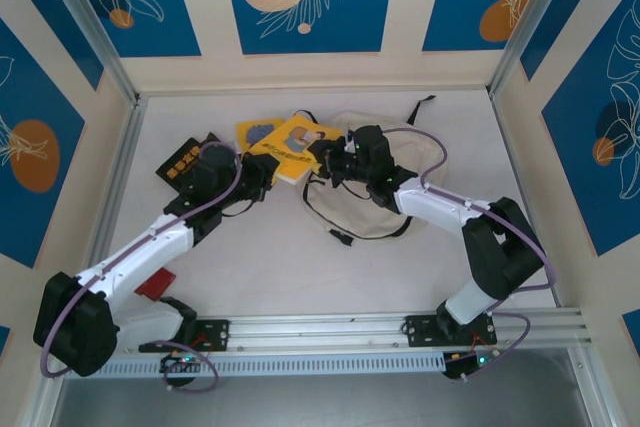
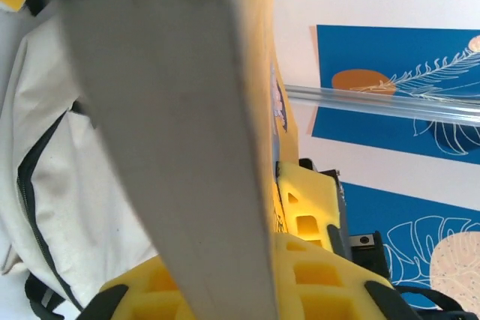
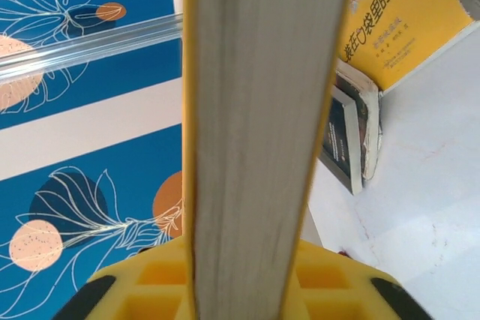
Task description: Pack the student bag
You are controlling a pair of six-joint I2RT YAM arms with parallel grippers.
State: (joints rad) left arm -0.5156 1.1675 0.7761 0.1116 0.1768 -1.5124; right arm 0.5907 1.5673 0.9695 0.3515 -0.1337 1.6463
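A thick yellow book [image 1: 296, 144] hangs between both grippers at the table's middle back. My left gripper [image 1: 276, 165] is shut on its left end, and the grey page edge [image 2: 172, 148] runs up between its yellow pads [image 2: 330, 282]. My right gripper [image 1: 320, 157] is opening at the right end; the same page edge [image 3: 259, 110] sits between its pads [image 3: 150, 282]. The student bag [image 1: 395, 182], cream with black straps, lies flat just right of the book, under the right wrist. Its black zipper [image 2: 26, 185] shows beside the book.
A second yellow book [image 1: 257, 132] lies behind the held one, and in the right wrist view a yellow book [image 3: 397, 20] rests on a dark book [image 3: 349, 140]. A black item with yellow spots [image 1: 183, 162] sits at the left. A red object [image 1: 155, 284] lies near the left arm's base.
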